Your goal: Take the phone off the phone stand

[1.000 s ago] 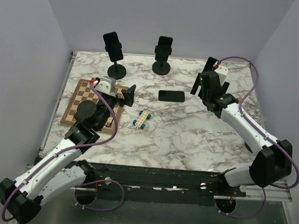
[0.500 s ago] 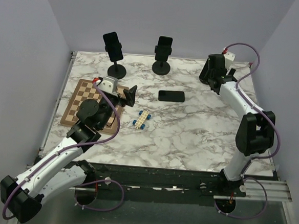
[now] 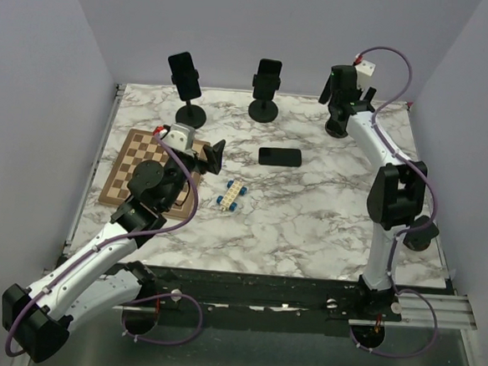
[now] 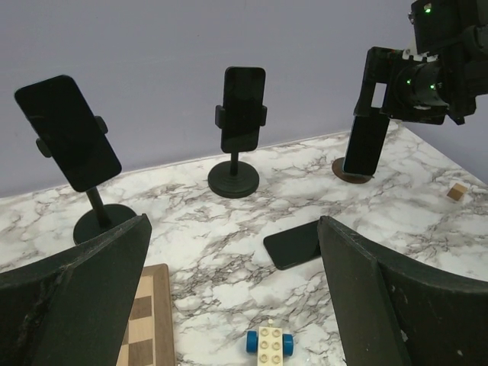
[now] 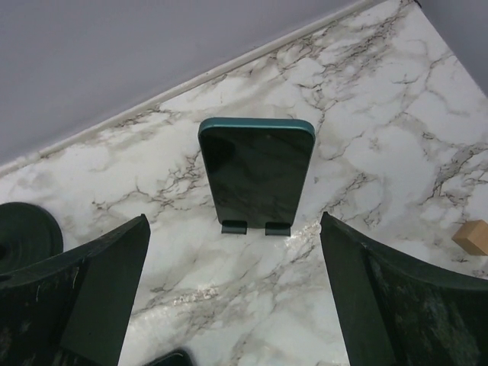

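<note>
A dark phone with a teal edge (image 5: 257,171) leans upright in a small stand with two hooks (image 5: 256,227) at the far right of the marble table. In the left wrist view the phone (image 4: 366,143) stands on a brown base (image 4: 351,170). My right gripper (image 5: 232,305) is open, just above and in front of it, not touching; in the top view the gripper (image 3: 340,104) hides the phone. Two more black phones sit in pole stands, one left (image 3: 184,74) and one middle (image 3: 266,77). My left gripper (image 3: 212,157) is open and empty by the chessboard.
A black phone (image 3: 279,156) lies flat mid-table. A blue-wheeled brick car (image 3: 232,196) sits in front of the left gripper. A chessboard (image 3: 148,170) lies at the left. A small wooden block (image 5: 473,236) lies right of the stand. Walls close the back and sides.
My right arm has swung back toward the far right corner, bringing its open gripper over the leaning phone. The left arm has barely moved.
</note>
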